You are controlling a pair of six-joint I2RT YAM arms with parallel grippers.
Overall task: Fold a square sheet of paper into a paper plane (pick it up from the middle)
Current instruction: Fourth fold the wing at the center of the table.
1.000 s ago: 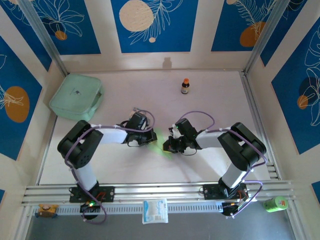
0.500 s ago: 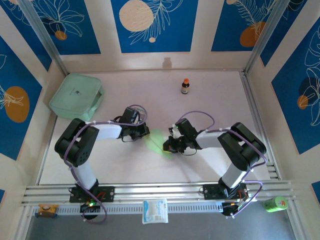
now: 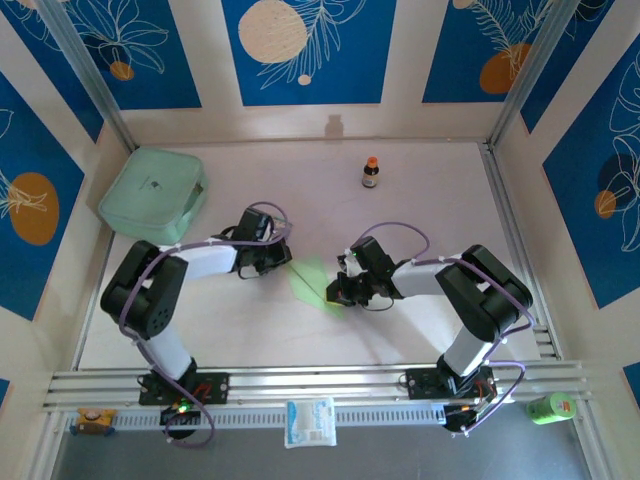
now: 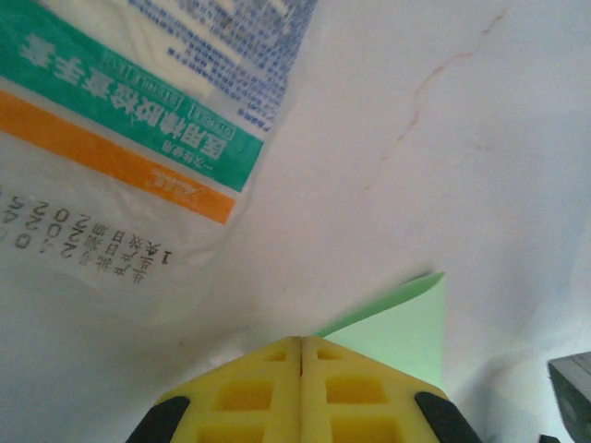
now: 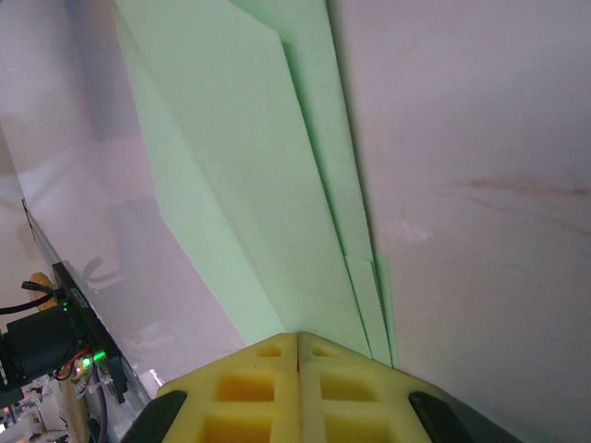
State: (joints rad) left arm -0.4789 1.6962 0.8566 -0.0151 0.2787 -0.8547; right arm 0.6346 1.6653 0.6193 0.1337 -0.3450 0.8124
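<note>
The pale lime-green sheet of paper lies on the table between my two grippers, folded into a slim, layered paper plane shape. My left gripper is shut and empty just to the paper's upper left. In the left wrist view its yellow fingertips meet beside a pointed corner of the paper. My right gripper is shut at the paper's right end. In the right wrist view its closed tips rest on the long folded layers, which stretch away from them.
A mint-green plastic box sits at the back left and a small brown bottle at the back centre. A white printed packet lies on the near rail, and another packet's print shows in the left wrist view. A green can stands at the near right.
My left gripper has drawn back up and to the left, off the paper, leaving more of the folded paper uncovered. The right arm has stayed where it was.
</note>
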